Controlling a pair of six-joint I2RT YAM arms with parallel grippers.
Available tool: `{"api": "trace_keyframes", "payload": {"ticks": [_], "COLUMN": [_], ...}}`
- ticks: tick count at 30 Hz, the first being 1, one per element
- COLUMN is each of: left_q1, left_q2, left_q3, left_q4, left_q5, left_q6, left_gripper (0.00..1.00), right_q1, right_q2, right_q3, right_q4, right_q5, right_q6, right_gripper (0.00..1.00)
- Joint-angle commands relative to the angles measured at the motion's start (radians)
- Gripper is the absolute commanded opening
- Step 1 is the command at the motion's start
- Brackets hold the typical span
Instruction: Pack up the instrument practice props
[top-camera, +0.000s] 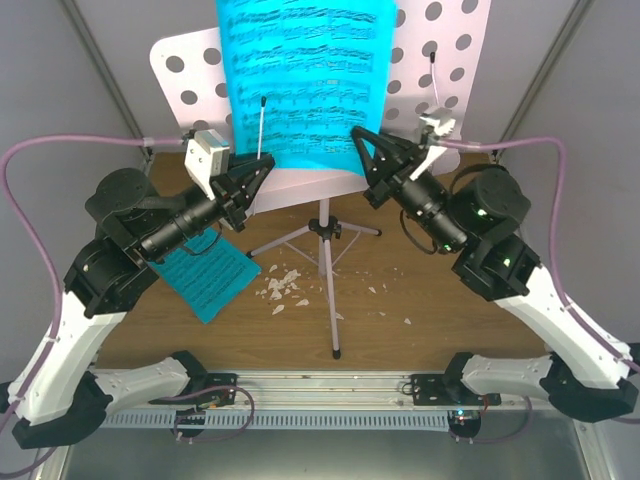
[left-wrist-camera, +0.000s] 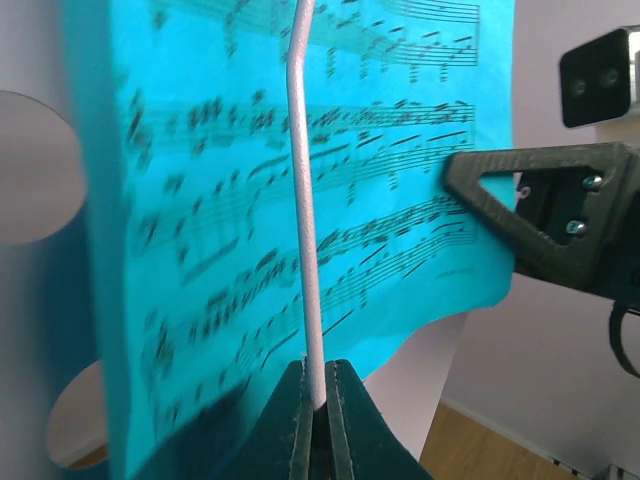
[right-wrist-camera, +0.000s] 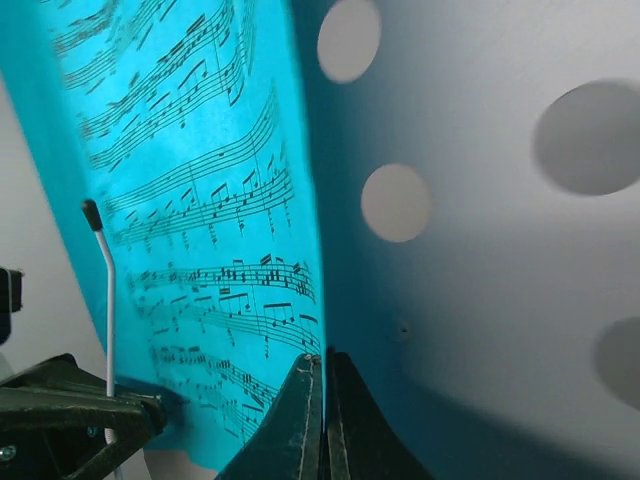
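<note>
The pale pink music stand (top-camera: 190, 75) is upright mid-table, and a cyan sheet-music page (top-camera: 300, 70) leans on its perforated desk (right-wrist-camera: 480, 280). My left gripper (top-camera: 257, 168) is at the desk's lower left. It is shut on the thin white page-holder wire (left-wrist-camera: 305, 200) that crosses the page (left-wrist-camera: 220, 250). My right gripper (top-camera: 360, 142) is at the page's lower right corner. Its jaws (right-wrist-camera: 323, 362) are shut on the right edge of that page (right-wrist-camera: 200, 200). A second cyan page (top-camera: 205, 278) lies flat on the table under the left arm.
Small white crumbs (top-camera: 283, 287) are scattered on the wooden table by the stand's tripod legs (top-camera: 328, 270). A second holder wire (top-camera: 435, 75) sticks up on the desk's right side. Grey walls close in the back and both sides.
</note>
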Motion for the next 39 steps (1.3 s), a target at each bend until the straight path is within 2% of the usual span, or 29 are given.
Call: {"api": "trace_keyframes", "payload": {"ticks": [1,3,4,5,7,14,17,20,25,28,32,39], "left_q1": [-0.015,-0.015,-0.015,-0.015,-0.015,-0.015,-0.015,-0.015,-0.015,-0.015,-0.015,-0.015], "left_q2": [-0.009,-0.012,-0.013,-0.015,-0.022,-0.058,-0.093,-0.133,-0.119,-0.09,-0.066,-0.051], "left_q3": [-0.009,-0.008,-0.007,-0.008,-0.012,-0.019,-0.03,-0.048,-0.018,-0.009,-0.008,-0.009], "left_q4": [0.073,0.073,0.073,0.073,0.074,0.088,0.095,0.113,0.09,0.085,0.077,0.06], "left_q5": [0.014,0.008,0.002,-0.003,-0.018,-0.01,0.016,0.101,0.306,0.37,0.368,0.335], "left_q6": [-0.007,-0.023,-0.03,-0.035,-0.052,-0.085,-0.092,-0.092,-0.114,-0.159,-0.219,-0.271], "left_gripper": [0.0,0.01,0.05,0.13,0.39,0.74,0.81,0.89,0.93,0.93,0.93,0.93], "right_q1": [-0.006,-0.006,-0.006,-0.006,-0.006,-0.006,-0.006,-0.006,-0.006,-0.006,-0.006,-0.006], "right_q2": [-0.088,-0.138,-0.163,-0.189,-0.228,-0.297,-0.31,-0.322,-0.326,-0.324,-0.315,-0.31], "right_q3": [-0.057,-0.088,-0.105,-0.117,-0.136,-0.141,-0.131,-0.132,-0.155,-0.17,-0.183,-0.202], "right_q4": [0.097,0.135,0.153,0.17,0.185,0.159,0.11,0.054,0.02,0.024,0.019,0.004], "right_q5": [0.072,0.082,0.084,0.082,0.06,-0.181,-0.26,-0.325,-0.467,-0.542,-0.633,-0.707], "right_q6": [0.005,0.001,0.0,-0.003,-0.013,-0.063,-0.065,-0.066,-0.099,-0.103,-0.108,-0.113], "right_gripper": [0.01,0.0,0.01,0.01,0.01,0.0,0.01,0.01,0.01,0.01,0.01,0.0]}}
